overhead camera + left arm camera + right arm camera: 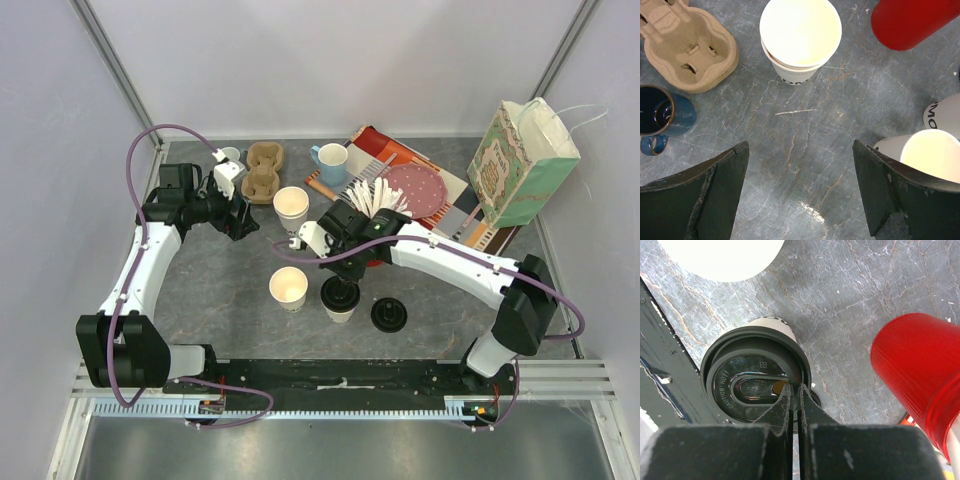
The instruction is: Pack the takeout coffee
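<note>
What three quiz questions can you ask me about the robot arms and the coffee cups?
1. True or false: the right gripper is shut and hangs over the lidded cup.
2. Where does the loose lid lie? A: on the table. B: inside the paper bag. C: on top of a mug.
3. Fill in: the gripper that is open is the ___ one.
Key: 1 true. 2 A. 3 left, the left gripper.

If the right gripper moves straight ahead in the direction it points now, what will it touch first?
Probably the black lid of the paper cup: the shut right gripper points straight at it, how near I cannot tell.
</note>
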You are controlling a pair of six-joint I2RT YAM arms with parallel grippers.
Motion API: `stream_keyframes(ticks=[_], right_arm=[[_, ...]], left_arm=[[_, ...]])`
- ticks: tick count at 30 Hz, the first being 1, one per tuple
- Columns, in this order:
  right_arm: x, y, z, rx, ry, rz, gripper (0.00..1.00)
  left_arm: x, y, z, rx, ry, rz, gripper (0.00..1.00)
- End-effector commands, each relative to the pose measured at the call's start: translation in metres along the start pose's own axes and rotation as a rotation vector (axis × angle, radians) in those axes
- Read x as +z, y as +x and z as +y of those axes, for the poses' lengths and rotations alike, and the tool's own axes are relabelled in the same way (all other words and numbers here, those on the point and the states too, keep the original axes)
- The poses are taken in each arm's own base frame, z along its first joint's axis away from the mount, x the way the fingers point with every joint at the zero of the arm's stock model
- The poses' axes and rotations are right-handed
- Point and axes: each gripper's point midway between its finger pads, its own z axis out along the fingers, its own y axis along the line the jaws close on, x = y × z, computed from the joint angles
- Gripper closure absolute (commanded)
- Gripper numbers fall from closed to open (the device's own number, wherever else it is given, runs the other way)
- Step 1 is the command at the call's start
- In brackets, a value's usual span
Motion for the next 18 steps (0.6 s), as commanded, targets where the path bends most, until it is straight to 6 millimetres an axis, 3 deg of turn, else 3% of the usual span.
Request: stream_keyframes(ticks=[1,16,18], right_arm=[[0.0,-0.0139,-0.003,0.009,0.021,-0.037,1.0],[0.001,-0.0133,0.0005,0.001,0.04,-0.013,1.0],[0.0012,-0.0102,0.0002,0.004,0.043,-0.001,0.94]], left_arm=[[-0.0048,-0.014,0.0024,0.004,-0.009,-0.025,0.1],[-0.0037,-0.0131,0.0028,0.007,-0.006,-0.023,0.1],[-0.0032,-0.013,0.0032,0.006,-0.006,-0.022,0.1]])
